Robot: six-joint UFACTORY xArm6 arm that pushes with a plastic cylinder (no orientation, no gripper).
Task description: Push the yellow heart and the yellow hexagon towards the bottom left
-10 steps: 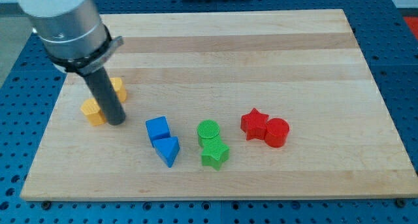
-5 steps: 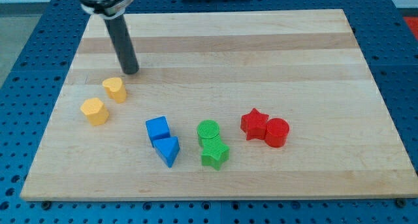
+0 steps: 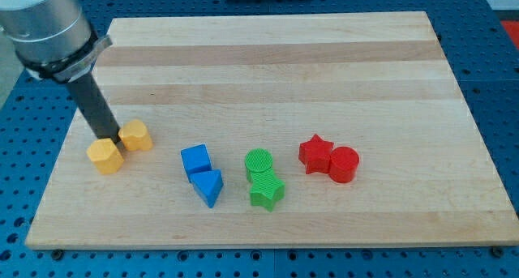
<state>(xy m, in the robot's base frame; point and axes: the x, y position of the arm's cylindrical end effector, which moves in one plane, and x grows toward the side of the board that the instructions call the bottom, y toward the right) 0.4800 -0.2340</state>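
Progress looks partial from where I sit. There is no gripper on this arm, so nothing opens, closes or holds anything; I work only with a rod, and my tip (image 3: 108,139) sits on the tabletop (image 3: 340,67) in the small gap between the two yellow blocks, touching or nearly touching both. The yellow hexagon (image 3: 105,157) lies just below and to the view's left of my tip, close to the left edge of the board. The yellow heart (image 3: 136,135) lies just to the view's right of my tip, a little higher than the hexagon. Both are in the left part of the board, about mid-height, so I judge they have some way to go down toward the bottom left corner. The hexagon is nearer that corner than the heart. The other blocks are well apart from this pair: a blue cube (image 3: 195,160) touching a blue triangle (image 3: 208,186), a green cylinder (image 3: 259,164) touching a green star (image 3: 266,192), and a red star (image 3: 315,154) touching a red cylinder (image 3: 344,164).
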